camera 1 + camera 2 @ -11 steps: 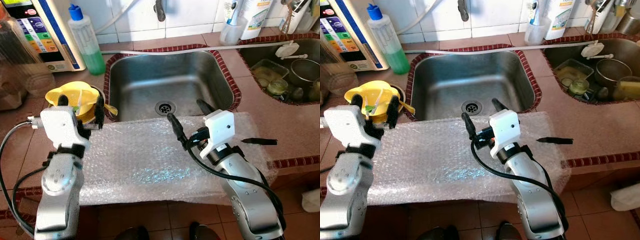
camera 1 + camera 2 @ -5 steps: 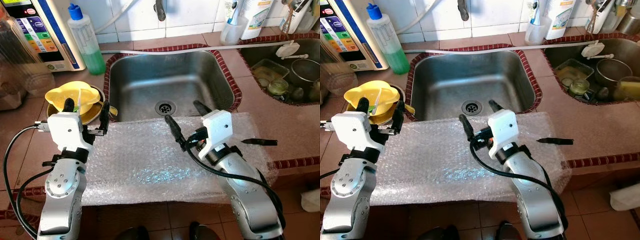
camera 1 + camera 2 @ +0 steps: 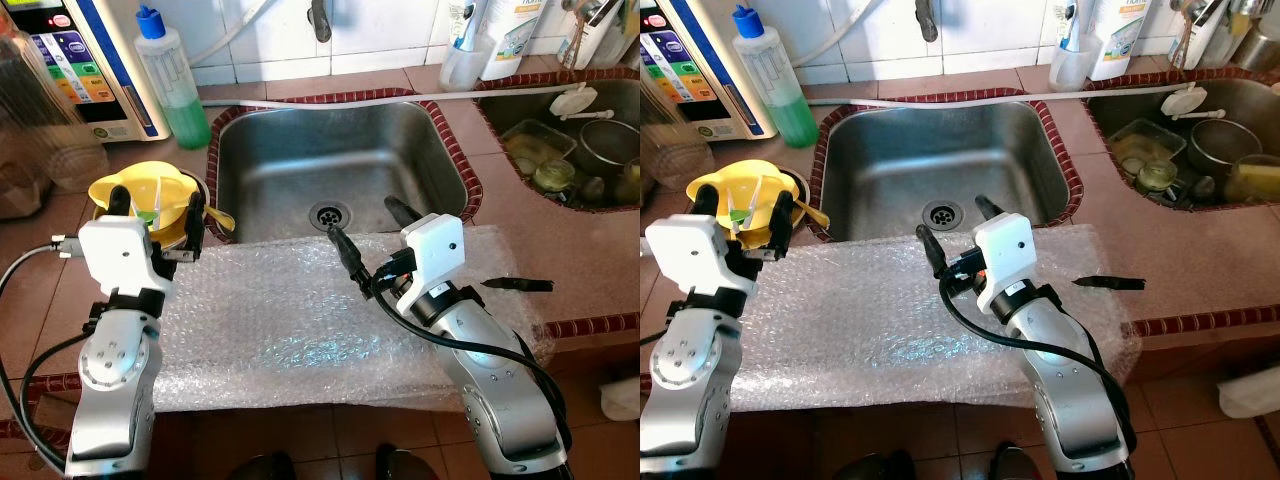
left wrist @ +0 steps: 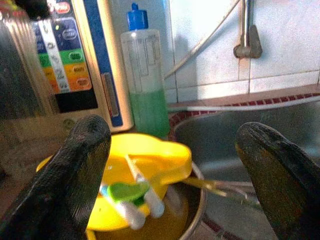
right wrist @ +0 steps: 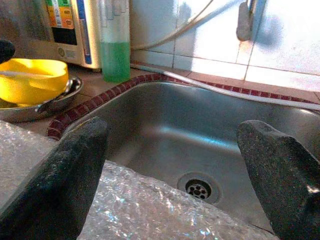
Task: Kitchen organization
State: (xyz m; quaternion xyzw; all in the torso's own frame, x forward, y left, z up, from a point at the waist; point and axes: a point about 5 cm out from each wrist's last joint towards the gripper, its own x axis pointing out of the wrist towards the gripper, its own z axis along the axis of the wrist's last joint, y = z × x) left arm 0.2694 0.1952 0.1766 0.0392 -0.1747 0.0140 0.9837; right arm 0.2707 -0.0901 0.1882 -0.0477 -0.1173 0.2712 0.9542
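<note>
Both grippers' fingers (image 3: 197, 215) spread, left above yellow bowl, right above bubble wrap (image 3: 290, 320)

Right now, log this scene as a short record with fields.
Place: kitchen counter with steel sink
Sheet: bubble wrap spread along the counter's front edge, in front of the sink
Left gripper: open, above the yellow bowl
Right gripper: open, over the wrap's far edge near the drain
Behind bowl: green soap bottle
</note>
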